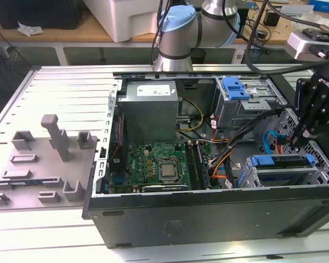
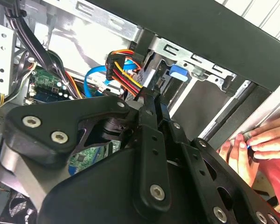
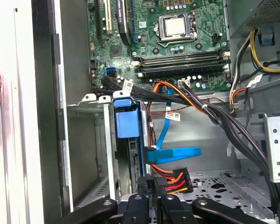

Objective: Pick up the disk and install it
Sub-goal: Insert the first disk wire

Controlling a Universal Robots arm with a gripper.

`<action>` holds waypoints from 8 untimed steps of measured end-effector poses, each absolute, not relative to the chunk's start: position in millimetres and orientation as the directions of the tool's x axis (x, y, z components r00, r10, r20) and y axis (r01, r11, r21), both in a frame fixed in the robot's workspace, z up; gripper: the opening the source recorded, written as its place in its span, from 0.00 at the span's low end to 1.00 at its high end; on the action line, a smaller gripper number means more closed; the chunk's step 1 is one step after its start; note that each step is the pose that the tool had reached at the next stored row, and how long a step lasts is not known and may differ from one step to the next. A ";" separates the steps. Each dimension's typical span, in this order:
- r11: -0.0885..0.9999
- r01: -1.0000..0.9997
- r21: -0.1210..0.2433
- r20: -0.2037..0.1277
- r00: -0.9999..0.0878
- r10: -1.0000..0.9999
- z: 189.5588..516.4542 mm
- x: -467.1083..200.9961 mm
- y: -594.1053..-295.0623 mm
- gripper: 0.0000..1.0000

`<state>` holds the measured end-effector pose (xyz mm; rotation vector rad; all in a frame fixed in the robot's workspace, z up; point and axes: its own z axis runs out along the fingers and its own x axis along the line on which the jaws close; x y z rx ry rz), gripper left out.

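The disk (image 1: 279, 162), silver with a blue plastic frame, sits in the lower drive cage at the front right corner of the open computer case (image 1: 208, 211). In the first wrist view its blue frame (image 3: 128, 119) stands between the cage walls. My gripper (image 1: 294, 141) hangs just above the disk's right end in the exterior view. The fingers are nearly shut, most likely with something between them, and the gripper (image 3: 153, 183) has its tips next to the disk's edge and an orange-red-yellow power connector (image 3: 172, 179). In the second wrist view the gripper (image 2: 151, 99) points at the same connector (image 2: 123, 70).
A grey power-supply box (image 1: 151, 107) and a drive cage with a blue latch (image 1: 236, 87) stand at the back of the case. Cable bundles (image 3: 214, 116) cross above the motherboard (image 1: 159, 167). A person's hands are beyond the side of the case. Grey fixtures (image 1: 55, 137) lie outside.
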<state>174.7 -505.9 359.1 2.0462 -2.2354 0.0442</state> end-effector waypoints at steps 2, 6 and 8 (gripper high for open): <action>0.089 -0.995 0.053 0.100 -0.084 -0.991 359.1 174.8 -506.3 0.17; 0.089 -0.995 0.053 0.100 -0.084 -0.991 359.1 174.6 -506.4 0.17; 0.088 -0.995 0.050 0.100 -0.083 -0.992 359.2 173.6 -506.4 0.17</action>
